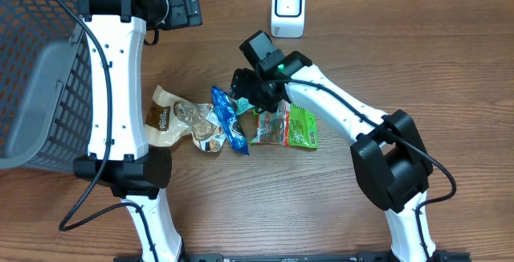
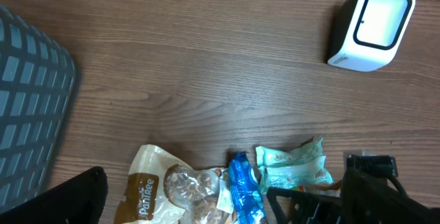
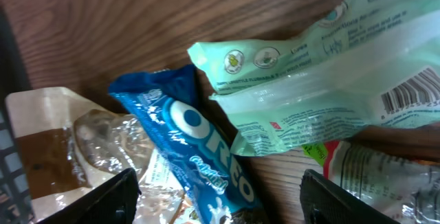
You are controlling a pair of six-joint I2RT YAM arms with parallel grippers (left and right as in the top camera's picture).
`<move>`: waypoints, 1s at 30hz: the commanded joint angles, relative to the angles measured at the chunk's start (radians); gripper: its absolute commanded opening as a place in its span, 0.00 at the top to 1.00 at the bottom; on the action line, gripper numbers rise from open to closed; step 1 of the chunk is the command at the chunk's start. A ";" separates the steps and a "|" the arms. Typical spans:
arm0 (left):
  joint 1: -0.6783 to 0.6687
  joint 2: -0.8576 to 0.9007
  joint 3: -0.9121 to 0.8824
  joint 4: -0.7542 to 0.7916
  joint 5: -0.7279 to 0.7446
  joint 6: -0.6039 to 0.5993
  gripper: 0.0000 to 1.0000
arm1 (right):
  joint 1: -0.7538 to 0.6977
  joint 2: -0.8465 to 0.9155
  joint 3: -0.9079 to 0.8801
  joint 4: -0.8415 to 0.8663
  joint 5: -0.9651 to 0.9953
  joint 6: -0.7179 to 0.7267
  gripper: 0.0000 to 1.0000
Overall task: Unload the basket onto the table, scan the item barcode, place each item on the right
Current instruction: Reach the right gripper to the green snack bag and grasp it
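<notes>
- The right gripper (image 3: 218, 181) hangs low over the snack pile with its fingers spread wide and nothing between them. That looks like the set-up for a pick.
- Straight below sits the blue Oreo pack (image 3: 199, 141), lying at a slant. Its upper end is tucked against the pale green packet (image 3: 309, 80).
- The pale green packet lies printed side up, and its barcode (image 3: 412, 93) shows at the right edge of the wrist view. My call is that this is the easiest code to read, so it is the likely item for the scan.
- A beige snack bag (image 2: 148, 189) overlaps the left of the pile, and a bright green packet (image 1: 301, 127) lies on the right. Everything is bunched together, so a clean one-item grab looks tricky.
- The barcode scanner (image 1: 288, 9) stands upright at the far edge of the wooden table (image 2: 206, 66), well apart from the pile. Its window faces up, so a lifted item could be turned towards it.
- The left gripper (image 1: 183, 6) is held high near the back, jaws apart and empty. It sits beside the grey mesh basket (image 1: 40, 77), clear of the other arm's working space.
- Nothing is lifted yet, so the scan itself has not begun.
</notes>
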 commanded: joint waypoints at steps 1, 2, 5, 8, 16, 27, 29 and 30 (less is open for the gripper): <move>0.002 0.000 0.011 0.001 -0.012 0.001 0.00 | -0.002 0.002 0.000 -0.031 0.028 0.016 0.24; 0.002 0.000 0.011 0.001 -0.012 0.001 0.00 | -0.002 0.002 0.000 -0.061 0.029 0.014 0.24; 0.002 0.000 0.011 0.001 -0.012 0.002 0.00 | -0.002 0.002 0.001 -0.138 0.026 -0.010 0.24; 0.002 0.000 0.011 0.001 -0.012 0.001 0.00 | -0.013 0.000 0.016 -0.172 -0.047 -0.097 0.23; 0.001 0.000 0.011 0.001 -0.012 0.001 0.00 | -0.103 -0.019 0.298 -0.552 -0.076 -0.436 0.19; 0.000 0.000 0.011 0.001 -0.012 0.001 0.00 | -0.158 -0.016 0.092 -0.527 0.018 -0.546 0.06; 0.000 0.000 0.011 0.001 -0.012 0.001 0.00 | -0.156 -0.016 0.039 -0.475 0.008 -0.546 0.04; 0.000 0.000 0.011 0.001 -0.012 0.001 0.00 | -0.154 -0.016 0.014 -0.447 0.009 -0.551 0.01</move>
